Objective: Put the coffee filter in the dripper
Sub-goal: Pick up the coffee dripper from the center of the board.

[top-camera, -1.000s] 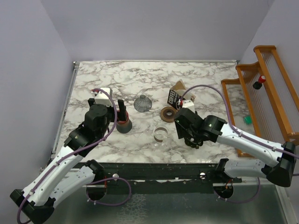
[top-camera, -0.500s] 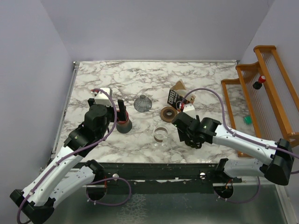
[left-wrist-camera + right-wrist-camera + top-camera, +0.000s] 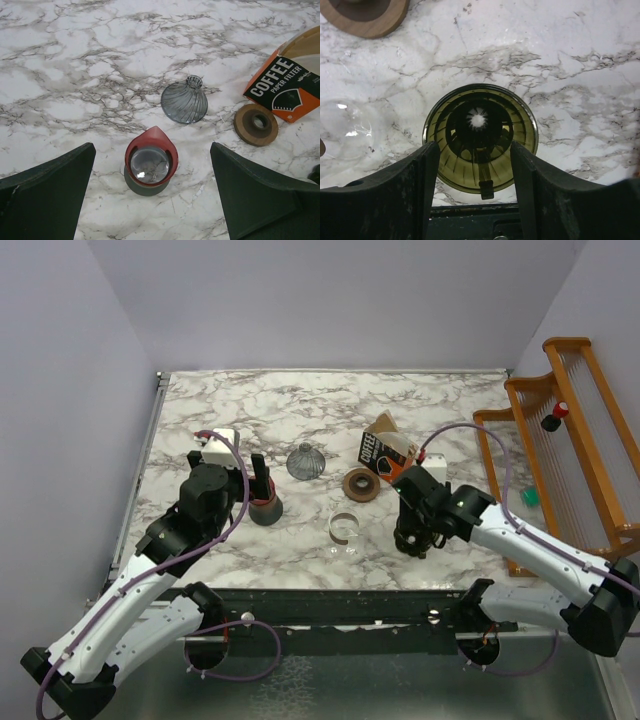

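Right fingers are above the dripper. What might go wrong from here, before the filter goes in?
The dripper sits near the front edge of the table, below the right fingers; an off-centre squeeze may tip it or push it off.
No loose filter shows; the only ones seem to be in the carton, which may slide when thin paper is pulled out.
A clear glass piece lies close beside the dripper and may get bumped.
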`<state>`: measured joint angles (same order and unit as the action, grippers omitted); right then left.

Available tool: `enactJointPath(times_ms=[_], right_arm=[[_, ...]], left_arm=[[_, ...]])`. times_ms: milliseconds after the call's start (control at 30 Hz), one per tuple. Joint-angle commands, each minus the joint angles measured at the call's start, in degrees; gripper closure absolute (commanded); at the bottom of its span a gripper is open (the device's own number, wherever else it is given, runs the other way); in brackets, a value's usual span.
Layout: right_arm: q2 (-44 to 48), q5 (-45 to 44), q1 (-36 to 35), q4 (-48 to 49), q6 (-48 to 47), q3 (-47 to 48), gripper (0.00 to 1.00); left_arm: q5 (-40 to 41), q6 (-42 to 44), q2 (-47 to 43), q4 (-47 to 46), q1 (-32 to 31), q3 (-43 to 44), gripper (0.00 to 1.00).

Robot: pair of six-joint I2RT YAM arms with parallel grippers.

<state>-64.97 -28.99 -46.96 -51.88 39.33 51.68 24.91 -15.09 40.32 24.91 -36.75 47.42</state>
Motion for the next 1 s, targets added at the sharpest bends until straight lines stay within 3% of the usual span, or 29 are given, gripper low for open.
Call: enactJointPath(times_ms=[0, 433, 967], right_arm=[[3.8, 2.8, 4.9, -0.1, 2.3, -1.7, 0.37], [4.4, 5.6, 13.9, -1.9, 8.8, -4.9, 0.42], [5.3, 7.6, 16.5, 1.0, 11.4, -9.8, 0.49]], left_arm=[[-1.2, 0.7, -1.0, -0.9, 0.3, -0.5, 0.01], [-1.6, 1.0, -0.9, -1.2, 0.3, -0.5, 0.01], [-1.8, 1.1, -0.9, -1.3, 0.3, -0.6, 0.01]])
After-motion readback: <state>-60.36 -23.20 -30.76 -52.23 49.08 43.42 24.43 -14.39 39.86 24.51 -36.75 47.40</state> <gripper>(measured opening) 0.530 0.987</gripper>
